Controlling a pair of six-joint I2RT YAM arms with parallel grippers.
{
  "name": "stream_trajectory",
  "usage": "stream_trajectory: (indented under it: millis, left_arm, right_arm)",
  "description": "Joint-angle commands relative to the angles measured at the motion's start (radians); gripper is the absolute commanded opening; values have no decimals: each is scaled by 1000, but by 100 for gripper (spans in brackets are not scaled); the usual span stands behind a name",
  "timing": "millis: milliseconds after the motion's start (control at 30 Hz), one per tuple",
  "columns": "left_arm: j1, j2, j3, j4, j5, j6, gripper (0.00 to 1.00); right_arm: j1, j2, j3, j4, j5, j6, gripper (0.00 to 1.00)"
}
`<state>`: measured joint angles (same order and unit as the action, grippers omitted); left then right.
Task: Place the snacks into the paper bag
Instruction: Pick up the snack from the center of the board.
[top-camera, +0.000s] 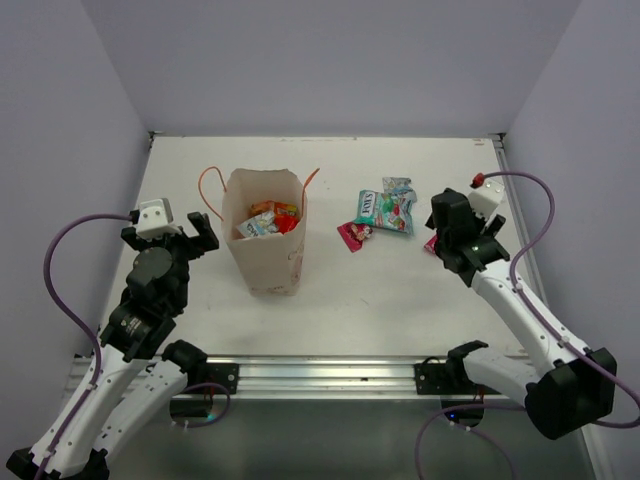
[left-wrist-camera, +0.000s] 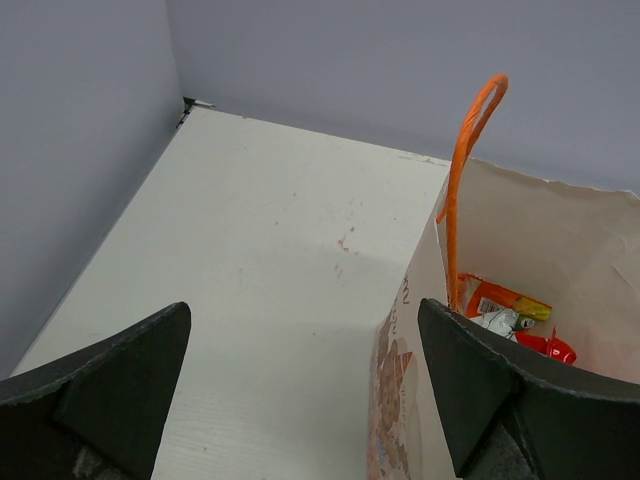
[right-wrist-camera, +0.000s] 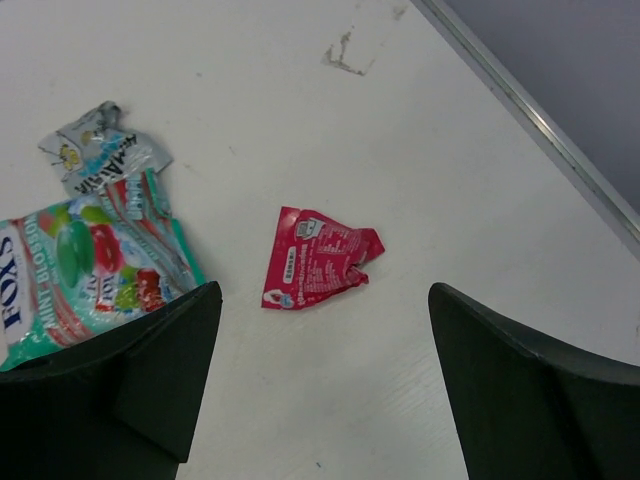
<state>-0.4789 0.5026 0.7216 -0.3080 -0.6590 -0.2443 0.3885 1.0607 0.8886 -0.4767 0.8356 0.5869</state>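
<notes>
The paper bag (top-camera: 268, 262) stands upright left of centre, with orange cord handles (left-wrist-camera: 465, 170) and several snacks (top-camera: 268, 220) inside it. My left gripper (top-camera: 192, 236) hangs open just left of the bag; in the left wrist view the bag's wall (left-wrist-camera: 400, 400) reaches between its fingertips, near the right one. On the table lie a teal-white FOX'S packet (top-camera: 384, 210), a pale blue packet (top-camera: 397, 186) and a magenta packet (top-camera: 353, 235). My right gripper (right-wrist-camera: 323, 310) stands open over a crumpled red packet (right-wrist-camera: 318, 268), with nothing between its fingers.
A metal rail (right-wrist-camera: 540, 125) runs along the table's right edge, close to the red packet. Grey walls close in the left, back and right sides. The FOX'S packet (right-wrist-camera: 85, 265) lies well below my right gripper and to its left.
</notes>
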Motion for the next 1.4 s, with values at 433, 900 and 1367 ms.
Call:
stream_trajectory:
  millis: [433,900,1367]
  left_arm:
    - [2,-6,-7,41,2,-10,100]
    - [2,10,-10,44,7,-6,100]
    - [2,14,-10,47,12,-4,100]
  right_arm:
    - [-379,196,-122,183,-447,223,43]
    - [-487,326,-186,355,-578,272,28]
    - [-499,495,-200,294,-642,272,38]
